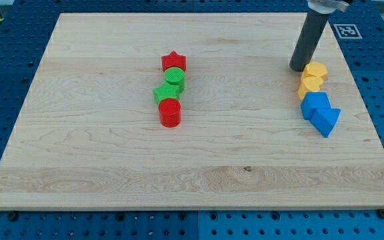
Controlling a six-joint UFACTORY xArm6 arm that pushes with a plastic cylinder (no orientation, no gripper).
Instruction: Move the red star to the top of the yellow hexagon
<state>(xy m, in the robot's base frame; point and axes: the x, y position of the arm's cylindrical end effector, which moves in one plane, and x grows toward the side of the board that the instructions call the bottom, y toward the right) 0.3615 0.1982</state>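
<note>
So in the camera view there's a pale wooden desk [99, 167] sitting on a blue pegboard base [5, 80]. No jaws on this rig to call open or closed — it's just a dark rod, and my tip [298, 69] is planted at the view's upper right, right up against the left edge of the yellow hexagon [316, 70], looks like touching.

The red star [173, 61] is way over near the middle of the desk, a bit toward the view's top, well apart from the tip. It heads a little chain running down the view: the green cylinder [175, 79] pressed just under it, then a green star [165, 93], then the red cylinder [169, 113] at the bottom end. All four look bunched together, touching or close to it.

The yellow hexagon [309, 87] sits just above the yellow heart on the view's right, tight against it. Under the heart comes a blue block [315, 103] — can't quite call the shape — and a blue triangle [326, 121] at its lower right.

A small black-and-white marker tag [345, 31] shows on the base past the desk's top right corner.
</note>
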